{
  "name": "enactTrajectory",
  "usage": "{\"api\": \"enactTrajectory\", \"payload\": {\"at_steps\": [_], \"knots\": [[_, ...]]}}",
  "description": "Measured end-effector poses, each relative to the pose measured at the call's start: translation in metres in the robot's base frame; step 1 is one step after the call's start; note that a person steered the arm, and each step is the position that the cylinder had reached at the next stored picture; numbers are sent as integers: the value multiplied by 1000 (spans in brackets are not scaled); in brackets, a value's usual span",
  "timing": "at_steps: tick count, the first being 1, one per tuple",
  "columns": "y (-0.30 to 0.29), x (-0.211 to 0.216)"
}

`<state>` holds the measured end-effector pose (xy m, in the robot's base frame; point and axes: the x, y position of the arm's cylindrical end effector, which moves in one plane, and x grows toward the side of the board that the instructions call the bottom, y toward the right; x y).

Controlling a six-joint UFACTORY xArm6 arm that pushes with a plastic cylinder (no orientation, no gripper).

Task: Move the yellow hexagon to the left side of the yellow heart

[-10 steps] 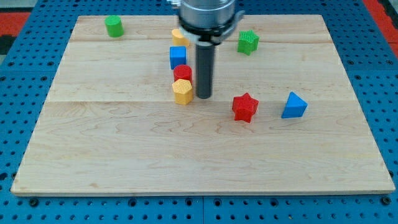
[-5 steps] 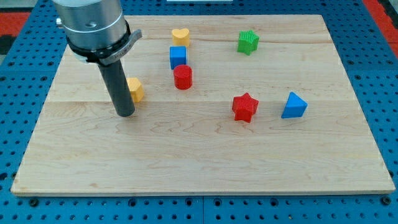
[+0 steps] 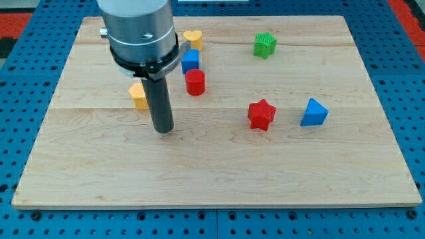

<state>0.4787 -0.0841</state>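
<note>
Tip (image 3: 163, 130) down on the bench (image 3: 219, 166), yellow hexagon (image 3: 138, 97) at its ten o'clock, yellow heart (image 3: 193, 38) farther at one o'clock, tool grasping nothing, merely a rod.

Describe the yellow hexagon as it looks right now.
The yellow hexagon is a small, matte, plastic-looking block lying flat on the wooden board, left of centre. Its right part is hidden behind the arm, so only part shows. My tip is below and to its right. Contact with the rod cannot be judged. No other block touches it.
</note>
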Motion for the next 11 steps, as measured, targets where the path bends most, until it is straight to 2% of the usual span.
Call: {"api": "enactTrajectory", "payload": {"at_steps": [2,3,5,6,7,9,10,11], "knots": [[-59,-21],[-59,-74],[-22,-100],[-22,-126],[-33,-177],[-9,-138],[7,-150],[7,-184]]}}
